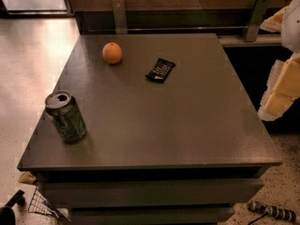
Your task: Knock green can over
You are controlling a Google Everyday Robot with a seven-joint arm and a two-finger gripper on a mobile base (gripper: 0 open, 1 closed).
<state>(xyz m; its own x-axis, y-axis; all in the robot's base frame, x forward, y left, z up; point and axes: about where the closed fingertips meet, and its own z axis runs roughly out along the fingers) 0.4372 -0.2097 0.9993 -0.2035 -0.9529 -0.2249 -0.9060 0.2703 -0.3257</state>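
At the near-left corner of the grey table (187, 125): green can (65, 116), upright, long axis vertical, opened top up. Beyond the table's right edge: gripper (281, 90), well apart from the can; fully open. Likely calls for a long sweep leftward across the flat top. Farther back: orange (112, 53) and black packet (160, 70); pale floor at left

A: What sits on the dark grey square tabletop (187, 125)?
B: A round orange fruit (112, 52) toward eleven o'clock. A flat black packet with pale print (160, 70) lies near twelve, at the fruit's four o'clock, apart from it.
A: And below?
B: A small wire frame (40, 204) on the floor, seven o'clock.
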